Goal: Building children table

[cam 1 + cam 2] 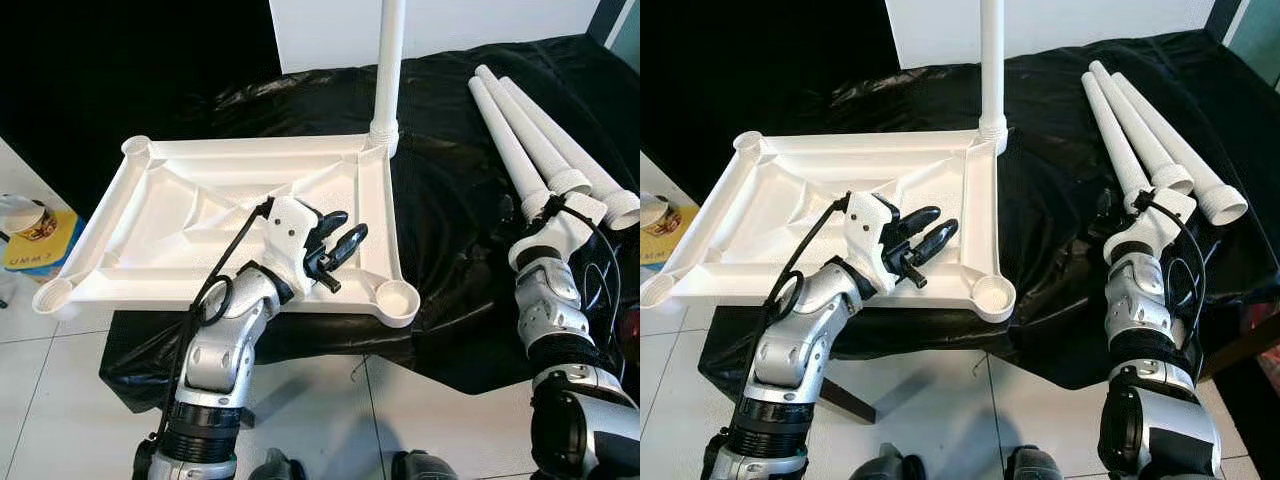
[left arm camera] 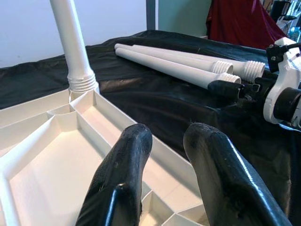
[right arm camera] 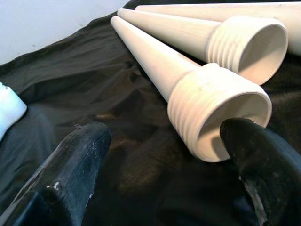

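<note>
The white tabletop (image 1: 190,215) lies upside down on a black cloth. One white leg (image 1: 389,60) stands screwed into its far right corner socket. Three loose legs (image 1: 520,130) lie side by side on the cloth to the right, threaded ends toward me. My left gripper (image 1: 350,224) hovers over the tabletop's near right part, open and holding nothing (image 2: 164,136). My right gripper (image 3: 164,132) is open at the threaded end of the nearest loose leg (image 3: 207,103), with one finger (image 3: 263,165) just in front of that leg's hollow mouth.
An open socket (image 1: 398,296) sits at the tabletop's near right corner, with others at the near left (image 1: 55,293) and far left (image 1: 135,146). The black cloth (image 1: 450,200) covers the low support. A yellow item and a tin (image 1: 30,225) are at the far left.
</note>
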You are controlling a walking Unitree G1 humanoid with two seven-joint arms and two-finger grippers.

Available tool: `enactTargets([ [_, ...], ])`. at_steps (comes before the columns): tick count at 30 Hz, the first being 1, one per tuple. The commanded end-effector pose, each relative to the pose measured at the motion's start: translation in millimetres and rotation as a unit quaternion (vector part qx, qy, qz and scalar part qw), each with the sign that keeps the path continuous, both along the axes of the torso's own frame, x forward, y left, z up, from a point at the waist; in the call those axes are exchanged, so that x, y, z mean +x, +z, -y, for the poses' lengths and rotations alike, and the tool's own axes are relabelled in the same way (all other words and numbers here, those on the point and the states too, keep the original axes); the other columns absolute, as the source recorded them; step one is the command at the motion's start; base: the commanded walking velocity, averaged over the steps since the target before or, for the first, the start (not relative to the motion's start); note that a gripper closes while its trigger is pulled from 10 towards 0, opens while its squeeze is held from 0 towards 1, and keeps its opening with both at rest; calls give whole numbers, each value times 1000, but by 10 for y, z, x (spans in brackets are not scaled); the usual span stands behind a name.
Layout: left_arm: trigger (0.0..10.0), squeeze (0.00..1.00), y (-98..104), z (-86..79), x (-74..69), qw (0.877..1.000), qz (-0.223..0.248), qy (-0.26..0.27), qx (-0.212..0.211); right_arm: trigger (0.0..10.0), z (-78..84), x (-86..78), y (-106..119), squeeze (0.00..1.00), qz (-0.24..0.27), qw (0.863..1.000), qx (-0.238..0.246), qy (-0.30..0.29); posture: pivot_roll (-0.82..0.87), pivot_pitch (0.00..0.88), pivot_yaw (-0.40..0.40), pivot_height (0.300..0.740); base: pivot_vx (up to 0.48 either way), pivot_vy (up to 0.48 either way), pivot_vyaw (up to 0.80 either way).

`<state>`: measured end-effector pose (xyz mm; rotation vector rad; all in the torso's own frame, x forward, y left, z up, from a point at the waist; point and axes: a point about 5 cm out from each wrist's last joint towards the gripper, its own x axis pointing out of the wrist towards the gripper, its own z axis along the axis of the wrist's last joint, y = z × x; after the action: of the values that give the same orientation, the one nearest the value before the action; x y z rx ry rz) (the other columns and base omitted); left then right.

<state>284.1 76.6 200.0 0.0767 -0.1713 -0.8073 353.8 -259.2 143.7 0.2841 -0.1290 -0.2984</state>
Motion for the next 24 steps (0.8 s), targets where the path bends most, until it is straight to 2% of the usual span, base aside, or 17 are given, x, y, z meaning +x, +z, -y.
enactTargets([
  [1, 10000, 0, -15, -21, -16, 1000, -7, 16, 1, 10000, -6, 30, -6, 0, -3, 1000, 8, 10, 14, 156, 99, 740, 0, 0, 0],
  [10, 10000, 0, 6, -33, -29, 1000, -9, 17, 4, 10000, -4, 89, 15, 0, -10, 1000, -1, 26, 22, 162, 107, 740, 0, 0, 0],
  [11, 10000, 0, 13, -24, -34, 1000, -9, 15, 5, 3961, -10, 109, 29, 0, -10, 999, 0, 36, 28, 164, 114, 740, 0, 0, 0],
  [14, 10000, 0, 18, -18, -37, 1000, -9, 15, 6, 3961, -14, 122, 39, 0, -9, 999, 0, 44, 28, 164, 114, 740, 0, 0, 0],
  [15, 10000, 0, 24, -11, -40, 1000, -9, 14, 6, 824, -22, 137, 51, 0, -11, 999, -4, 52, 35, 167, 117, 740, 0, 0, 0],
  [16, 10000, 0, 28, -6, -43, 1000, -9, 13, 7, 0, -34, 151, 58, 0, -12, 998, -7, 62, 41, 169, 118, 740, 0, 0, 0],
  [24, 10000, 0, 43, -8, -52, 1000, -9, 17, 11, 0, -120, 205, 118, 0, -3, 996, -23, 90, 47, 170, 113, 740, 0, 0, 0],
])
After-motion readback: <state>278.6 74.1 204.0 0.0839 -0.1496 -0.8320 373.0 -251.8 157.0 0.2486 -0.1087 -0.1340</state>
